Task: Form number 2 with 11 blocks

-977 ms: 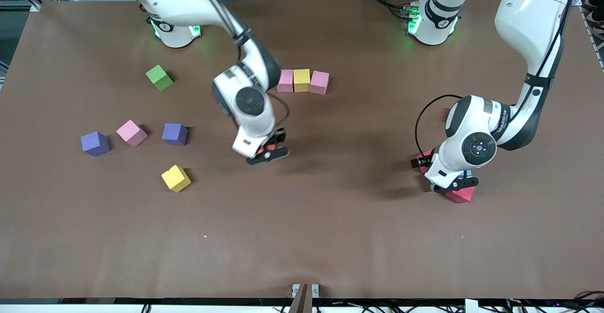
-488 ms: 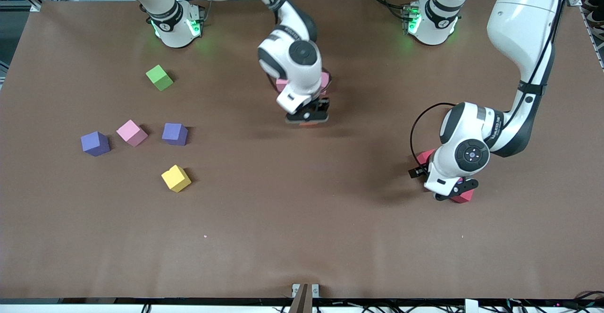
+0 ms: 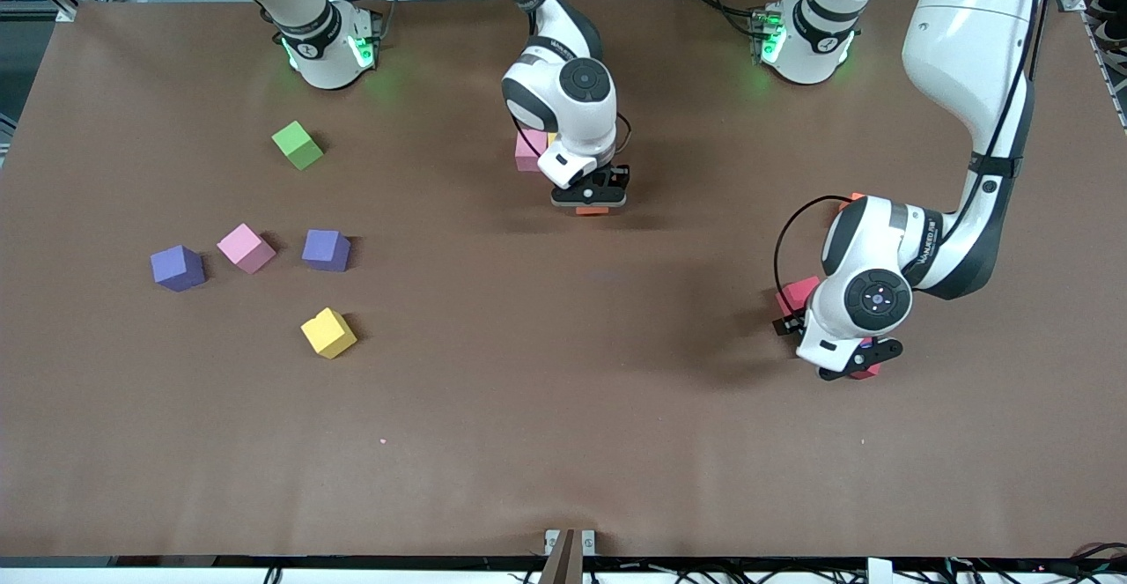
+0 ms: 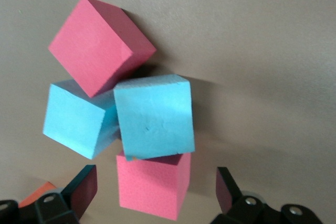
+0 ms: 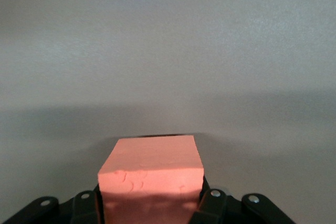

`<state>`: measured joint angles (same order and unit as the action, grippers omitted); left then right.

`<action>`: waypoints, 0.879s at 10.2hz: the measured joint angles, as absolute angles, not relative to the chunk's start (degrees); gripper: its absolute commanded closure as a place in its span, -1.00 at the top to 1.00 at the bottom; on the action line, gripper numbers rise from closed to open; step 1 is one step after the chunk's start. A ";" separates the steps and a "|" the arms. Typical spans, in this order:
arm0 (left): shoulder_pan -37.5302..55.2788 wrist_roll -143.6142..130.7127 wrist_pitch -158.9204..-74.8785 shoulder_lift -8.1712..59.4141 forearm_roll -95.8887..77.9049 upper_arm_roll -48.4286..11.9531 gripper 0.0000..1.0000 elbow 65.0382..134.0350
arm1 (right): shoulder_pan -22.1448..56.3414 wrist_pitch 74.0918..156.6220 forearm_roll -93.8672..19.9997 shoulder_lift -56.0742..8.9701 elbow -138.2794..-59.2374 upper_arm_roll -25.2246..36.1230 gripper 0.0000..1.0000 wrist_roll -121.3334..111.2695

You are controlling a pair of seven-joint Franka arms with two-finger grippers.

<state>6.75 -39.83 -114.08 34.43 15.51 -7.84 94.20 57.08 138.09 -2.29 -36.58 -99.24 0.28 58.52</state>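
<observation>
Orange block [image 3: 592, 209] sits pinched in right claw [image 3: 591, 200]; left claw [image 3: 852, 367], spread, straddles red block [image 4: 152, 188].

Twelve cubes show on the table [image 3: 616, 443]. Toward the right arm's end lie five: one green cube [image 3: 298, 145], two purple, the first purple cube [image 3: 178, 268] and the second purple cube [image 3: 326, 250], one pink cube [image 3: 246, 247] and one yellow cube [image 3: 328, 332]. Near the edge where the bases stand are a second pink cube [image 3: 526, 151], a sliver of a second yellow cube [image 3: 550, 137] and one orange cube [image 3: 592, 210]; toward the left arm's end cluster four, the first red cube [image 4: 102, 45], the second red cube [image 4: 152, 184], the first light blue cube [image 4: 79, 121] and the second light blue cube [image 4: 153, 116].
</observation>
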 measured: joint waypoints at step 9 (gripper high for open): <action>13.23 -35.06 -112.45 38.08 17.42 -1.72 1.00 90.74 | 59.61 138.00 -2.30 -37.16 -100.30 0.24 -0.73 62.38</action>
<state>13.23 -35.06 -112.45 38.08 17.42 -1.72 90.74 59.61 138.00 -2.30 -37.16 -100.30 0.24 62.38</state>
